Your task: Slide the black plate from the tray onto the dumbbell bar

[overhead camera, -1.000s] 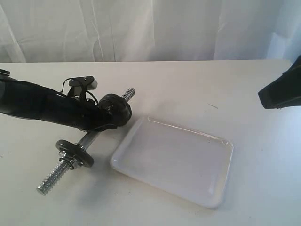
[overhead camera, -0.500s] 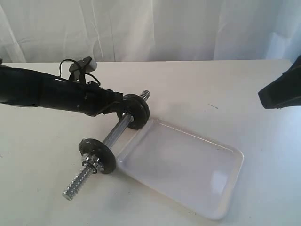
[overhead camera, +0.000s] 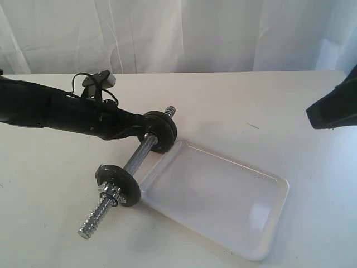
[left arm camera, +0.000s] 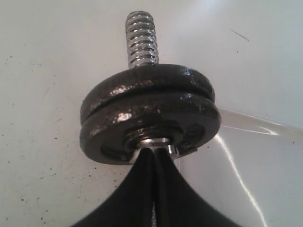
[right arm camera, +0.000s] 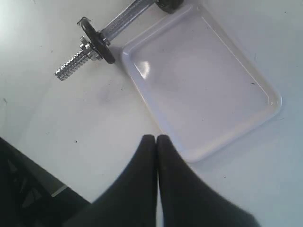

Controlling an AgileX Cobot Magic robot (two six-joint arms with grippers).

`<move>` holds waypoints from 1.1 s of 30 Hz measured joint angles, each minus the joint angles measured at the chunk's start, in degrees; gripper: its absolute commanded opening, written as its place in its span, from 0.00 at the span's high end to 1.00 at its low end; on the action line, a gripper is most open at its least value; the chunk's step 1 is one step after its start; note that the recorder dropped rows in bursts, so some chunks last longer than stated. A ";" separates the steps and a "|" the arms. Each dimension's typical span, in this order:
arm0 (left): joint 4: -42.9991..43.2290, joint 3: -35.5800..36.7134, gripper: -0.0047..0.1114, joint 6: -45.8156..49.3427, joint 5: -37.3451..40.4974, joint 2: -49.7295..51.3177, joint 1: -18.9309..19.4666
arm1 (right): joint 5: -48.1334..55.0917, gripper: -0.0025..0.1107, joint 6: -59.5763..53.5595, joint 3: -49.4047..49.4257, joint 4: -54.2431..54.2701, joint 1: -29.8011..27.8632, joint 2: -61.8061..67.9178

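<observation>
Left gripper [left arm camera: 154, 151] was pinched right shut, gripping nothing, tips at the hub of the black plate [left arm camera: 151, 125]. The plate sat on the dumbbell bar [overhead camera: 136, 159], tight against a second disc [left arm camera: 147, 80], thread poking beyond. The tray [overhead camera: 268, 223] had its rim just beside the bar. Right gripper [right arm camera: 156, 138] was closed too, over bare table [overhead camera: 251, 95].
</observation>
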 measured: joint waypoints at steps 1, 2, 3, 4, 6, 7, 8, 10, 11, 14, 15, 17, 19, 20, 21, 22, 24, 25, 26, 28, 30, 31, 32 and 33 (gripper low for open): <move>0.57 0.00 0.96 0.00 0.00 0.00 0.00 | 0.00 0.98 0.00 0.00 0.00 0.00 0.00; 1.49 0.00 0.96 0.00 -0.09 -0.39 0.00 | 0.00 0.98 0.00 0.00 -0.29 0.00 0.00; 2.12 0.00 0.96 -0.11 -0.26 -0.77 0.00 | 0.00 0.98 0.00 0.00 -0.76 0.00 -0.12; 3.03 0.00 0.96 -0.11 -0.60 -1.60 0.00 | 0.00 0.98 0.00 0.00 -1.78 0.00 -0.25; 4.28 0.00 0.96 0.56 -2.11 -4.06 0.00 | -1.86 0.98 -0.15 0.14 -4.77 0.00 -0.97; 4.68 0.00 0.96 1.27 -3.08 -5.93 0.00 | -3.53 0.98 -0.15 0.38 -6.31 0.00 -1.54; 4.97 0.00 0.96 1.97 -3.94 -8.12 0.00 | -5.49 0.98 -0.15 1.04 -7.64 0.00 -2.24; 5.29 0.00 0.96 3.04 -5.23 -13.25 0.00 | -9.45 0.98 -0.66 3.13 -9.22 0.00 -3.78; 5.43 0.00 0.96 3.28 -5.67 -16.05 0.00 | -11.77 0.98 -1.31 4.64 -9.61 0.00 -4.78; 5.52 1.08 0.96 3.74 -6.16 -24.11 0.00 | -17.81 0.98 -3.09 9.74 -10.05 0.00 -8.17; 5.52 1.76 0.96 3.85 -6.31 -26.38 0.00 | -19.79 0.98 -3.50 11.29 -10.20 0.00 -9.06; 5.52 4.11 0.96 4.41 -6.50 -31.93 0.00 | -23.43 0.98 -3.88 14.93 -10.45 0.00 -11.28; 5.52 7.26 0.96 5.33 -7.08 -36.62 0.00 | -25.69 0.98 -4.02 17.87 -10.44 0.00 -13.06; 5.52 9.10 0.96 5.57 -7.54 -39.12 0.00 | -26.26 0.98 -4.02 19.02 -10.44 0.00 -13.87; 5.65 10.99 0.96 5.74 -8.33 -41.52 0.00 | -26.40 0.98 -4.02 19.94 -10.59 0.00 -14.56; 5.65 12.55 0.96 5.80 -9.00 -43.82 0.00 | -26.40 0.98 -4.02 20.49 -10.59 0.00 -15.19; 5.65 16.30 0.96 5.96 -10.04 -48.07 0.00 | -25.56 0.98 -4.02 21.09 -10.59 0.00 -15.72; 5.65 17.74 0.96 6.07 -10.38 -49.64 0.00 | -25.03 0.98 -4.02 21.22 -10.59 0.00 -15.85; 5.65 19.49 0.96 6.07 -10.33 -51.50 0.00 | -24.47 0.98 -4.02 21.32 -10.59 0.00 -15.85; 5.65 22.61 0.96 6.07 -10.33 -54.53 0.00 | -24.18 0.98 -4.02 21.32 -10.59 0.00 -15.85; 5.65 25.13 0.96 6.07 -9.66 -57.41 0.00 | -24.06 0.98 -4.02 21.32 -10.59 0.00 -15.94; 5.65 25.98 0.96 6.07 -9.24 -58.67 0.00 | -23.96 0.98 -4.02 21.32 -10.59 0.00 -15.94; 5.65 26.96 0.96 6.07 -8.48 -59.82 0.00 | -23.96 0.98 -4.02 21.32 -10.59 0.00 -15.94; 5.65 27.78 0.96 6.07 -7.90 -60.82 0.00 | -23.96 0.98 -4.02 21.32 -10.59 0.00 -15.94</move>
